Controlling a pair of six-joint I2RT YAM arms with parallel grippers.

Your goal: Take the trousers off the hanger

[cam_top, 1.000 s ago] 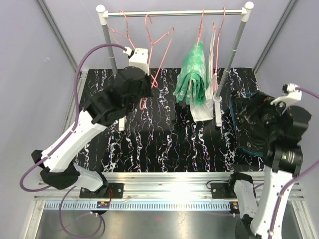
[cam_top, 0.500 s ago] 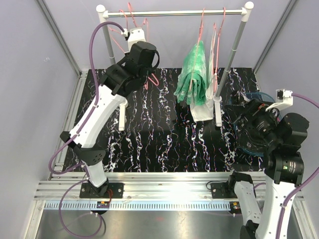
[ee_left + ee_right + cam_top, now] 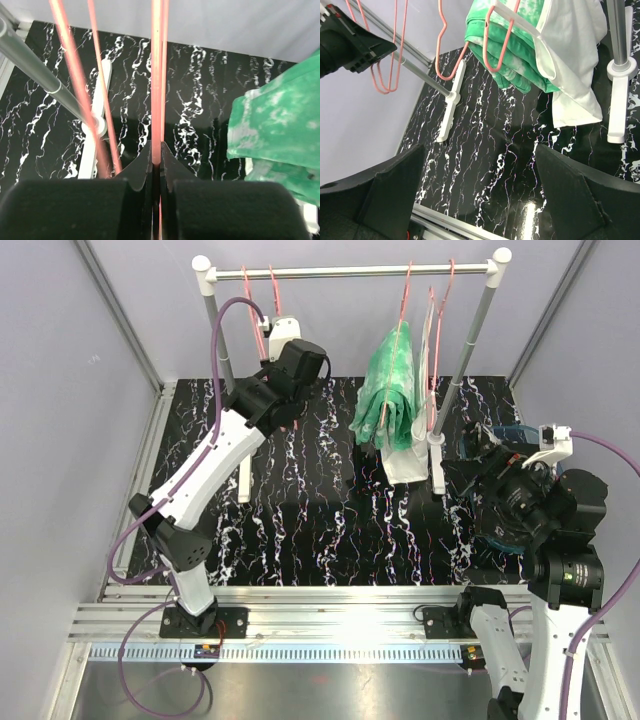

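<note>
The green-and-white tie-dye trousers [image 3: 390, 390] hang folded over a pink hanger [image 3: 405, 300] right of the rail's middle. They also show in the left wrist view [image 3: 280, 130] and the right wrist view [image 3: 515, 55]. My left gripper [image 3: 268, 340] is raised near the rail's left end and shut on an empty pink hanger [image 3: 156, 75], its wire pinched between the jaws [image 3: 156, 155]. My right gripper [image 3: 480, 150] is open and empty over the table's right side [image 3: 478, 468], apart from the trousers. The magenta pair and the black marbled pair are out of view.
The rack's rail [image 3: 350, 270] rests on two grey posts [image 3: 465, 350] with white feet [image 3: 244, 485]. A second empty pink hanger [image 3: 75, 85] hangs left of the held one. A white cloth [image 3: 410, 465] hangs behind the green trousers. A blue-rimmed thing [image 3: 510, 435] lies under my right arm.
My left arm has come down and reached back toward the rail with the pink hanger in its jaws; both empty hangers now hang edge-on at the rail's left. My right arm shifted slightly left.
</note>
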